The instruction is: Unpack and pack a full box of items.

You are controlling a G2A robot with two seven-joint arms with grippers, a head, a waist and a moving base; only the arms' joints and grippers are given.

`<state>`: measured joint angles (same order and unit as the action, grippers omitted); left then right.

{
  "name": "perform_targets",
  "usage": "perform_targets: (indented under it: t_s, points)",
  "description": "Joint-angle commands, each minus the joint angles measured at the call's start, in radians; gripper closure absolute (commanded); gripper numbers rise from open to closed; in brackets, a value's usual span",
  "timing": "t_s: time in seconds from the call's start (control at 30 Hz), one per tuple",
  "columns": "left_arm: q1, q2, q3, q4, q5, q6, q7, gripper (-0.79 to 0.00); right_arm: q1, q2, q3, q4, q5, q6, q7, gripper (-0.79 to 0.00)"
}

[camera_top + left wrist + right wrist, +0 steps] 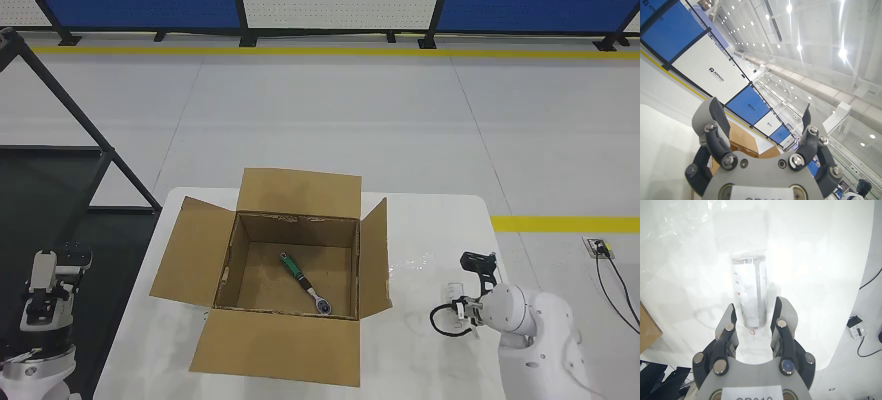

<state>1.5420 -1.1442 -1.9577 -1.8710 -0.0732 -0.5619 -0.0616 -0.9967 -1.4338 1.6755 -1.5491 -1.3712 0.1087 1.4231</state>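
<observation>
Right gripper (pixel 755 303) sits open around a clear plastic bottle (pixel 750 289), left gripper (pixel 762 106) open too. Guessing unpacking: green-handled ratchet (pixel 304 282) waits in the brown cardboard box (pixel 300 192), grab that next.

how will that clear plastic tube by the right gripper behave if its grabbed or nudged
The clear tube is round and seems to stand upright on the smooth table, so a nudge would probably tip it over. Its glossy wall looks slippery, so the open right gripper may need a centred squeeze.
</observation>
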Motion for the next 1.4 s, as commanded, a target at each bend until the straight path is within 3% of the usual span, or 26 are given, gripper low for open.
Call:
perform_targets:
  t_s: [0.0,0.03,0.07,0.13,0.17,0.33,0.57,0.77,0.9,1.03,1.37]
  points:
    - [0.0,0.0,0.0,0.0,0.0,0.0,0.0,-0.785,0.001,0.002,-0.001,-0.012,-0.001,0.001,0.003,-0.619]
    - [0.0,0.0,0.0,0.0,0.0,0.0,0.0,-0.785,0.002,0.004,-0.001,-0.022,-0.003,0.0,0.004,-0.573]
    - [0.0,0.0,0.0,0.0,0.0,0.0,0.0,-0.785,0.002,0.005,-0.001,-0.037,-0.002,-0.001,0.003,-0.576]
    - [0.0,0.0,0.0,0.0,0.0,0.0,0.0,-0.785,-0.003,0.007,-0.002,-0.086,0.002,0.003,-0.006,-0.628]
    - [0.0,0.0,0.0,0.0,0.0,0.0,0.0,-0.785,-0.009,0.007,-0.005,-0.126,0.004,0.007,-0.021,-0.69]
    - [0.0,0.0,0.0,0.0,0.0,0.0,0.0,-0.785,-0.071,0.007,-0.031,-0.383,0.059,-0.017,-0.093,-0.785]
    - [0.0,0.0,0.0,0.0,0.0,0.0,0.0,-0.785,-0.093,0.008,-0.166,-0.684,0.099,-0.101,-0.145,-0.785]
    - [0.0,0.0,0.0,0.0,0.0,0.0,0.0,-0.785,-0.004,0.005,-0.355,-0.774,0.09,-0.163,-0.111,-0.785]
    - [0.0,0.0,0.0,0.0,0.0,0.0,0.0,-0.785,0.109,-0.005,-0.518,-0.699,0.105,-0.185,-0.041,-0.785]
    - [0.0,0.0,0.0,0.0,0.0,0.0,0.0,-0.785,0.251,-0.031,-0.678,-0.541,0.111,-0.137,-0.015,-0.785]
    - [0.0,0.0,0.0,0.0,0.0,0.0,0.0,-0.785,0.609,-0.149,-0.951,0.04,0.245,0.057,-0.094,-0.785]
